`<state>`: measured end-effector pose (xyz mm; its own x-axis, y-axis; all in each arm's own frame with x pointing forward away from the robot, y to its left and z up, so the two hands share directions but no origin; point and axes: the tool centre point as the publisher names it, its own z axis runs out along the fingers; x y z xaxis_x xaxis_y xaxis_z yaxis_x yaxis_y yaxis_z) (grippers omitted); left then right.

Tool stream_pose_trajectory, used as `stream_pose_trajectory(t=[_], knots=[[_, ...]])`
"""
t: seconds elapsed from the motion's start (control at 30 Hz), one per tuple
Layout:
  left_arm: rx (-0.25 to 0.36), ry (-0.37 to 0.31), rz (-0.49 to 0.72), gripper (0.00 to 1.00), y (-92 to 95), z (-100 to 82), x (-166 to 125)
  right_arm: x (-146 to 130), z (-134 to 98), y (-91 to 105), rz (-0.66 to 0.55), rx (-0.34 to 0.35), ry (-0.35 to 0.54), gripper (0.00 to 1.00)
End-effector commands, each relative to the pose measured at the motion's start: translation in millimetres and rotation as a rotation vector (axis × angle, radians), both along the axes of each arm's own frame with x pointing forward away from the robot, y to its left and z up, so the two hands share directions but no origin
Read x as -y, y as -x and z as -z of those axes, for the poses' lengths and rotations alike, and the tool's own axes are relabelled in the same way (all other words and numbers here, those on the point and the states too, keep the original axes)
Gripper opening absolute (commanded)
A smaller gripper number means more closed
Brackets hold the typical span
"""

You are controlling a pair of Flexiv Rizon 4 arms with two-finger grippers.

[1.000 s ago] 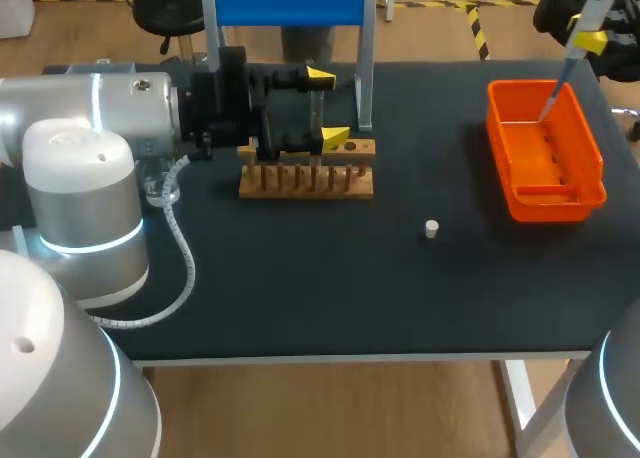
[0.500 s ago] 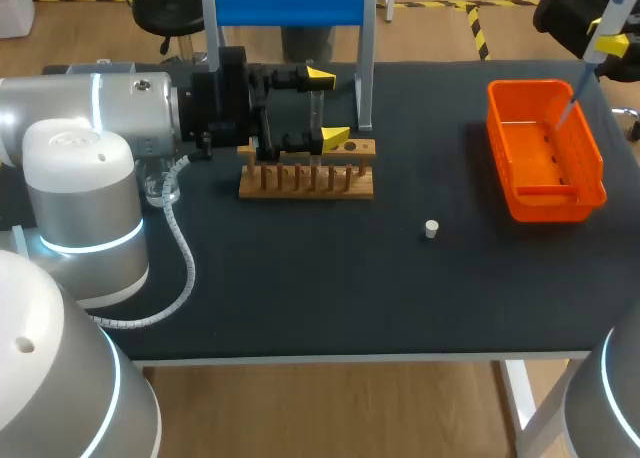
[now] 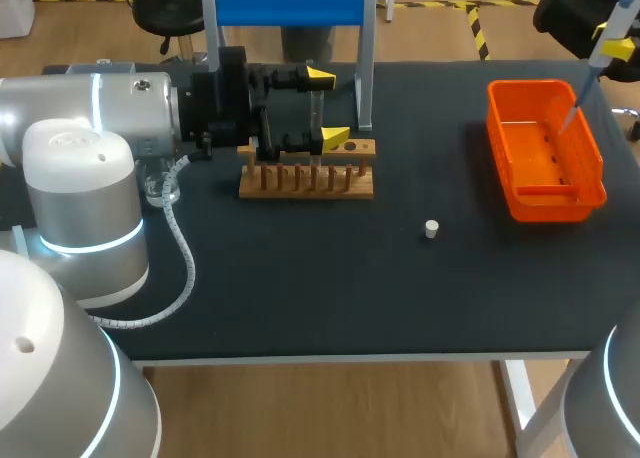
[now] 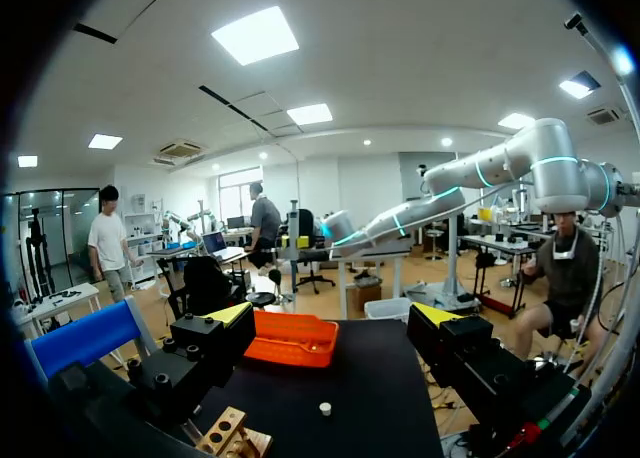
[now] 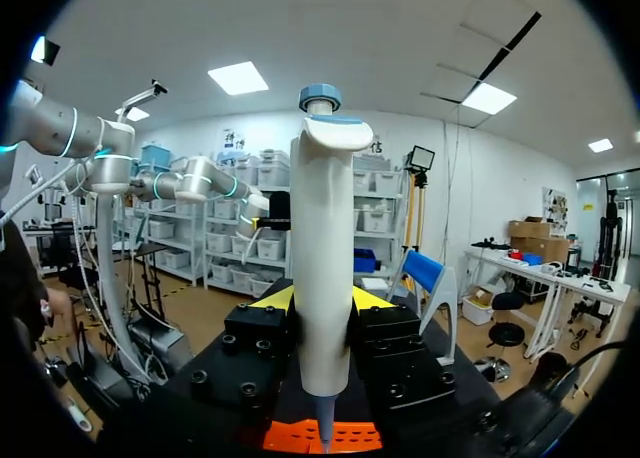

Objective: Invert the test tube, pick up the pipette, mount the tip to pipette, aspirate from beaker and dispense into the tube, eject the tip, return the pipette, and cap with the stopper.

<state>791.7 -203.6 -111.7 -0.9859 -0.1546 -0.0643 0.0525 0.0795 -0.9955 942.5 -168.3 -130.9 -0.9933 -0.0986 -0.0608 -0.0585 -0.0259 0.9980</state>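
My right gripper is shut on the white pipette with a blue top, held high over the far right rim of the orange bin. In the right wrist view the pipette stands upright between the yellow fingertips, its thin end pointing down at the orange bin. My left gripper is open over the wooden rack, where a thin clear tube seems to stand between the fingers. The white stopper lies on the table and also shows ahead of the left gripper as the stopper.
A stand with a blue bar rises behind the rack. A glass beaker is half hidden behind my left arm. The rack's corner sits under the left fingers, with the orange bin beyond it.
The right gripper has carried the pipette to the right, from over the bin's middle toward its far right rim. The left arm has not moved.
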Motion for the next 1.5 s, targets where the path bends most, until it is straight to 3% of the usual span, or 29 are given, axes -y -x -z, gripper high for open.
stream_pose_trajectory(t=[0.03,0.9,1.5], knots=[[0.003,0.005,-0.005,1.0,0.3,1.6,1.5,3.4,0.9,-4.3,-0.031,0.002,0.001,0.0],[0.003,0.005,-0.005,1.0,0.3,1.6,1.5,3.4,0.9,-4.3,-0.031,0.002,0.001,0.0],[0.042,-0.021,-0.123,1.0,-46.7,-40.6,117.0,3.4,0.9,-4.3,-0.031,0.002,0.001,0.0]])
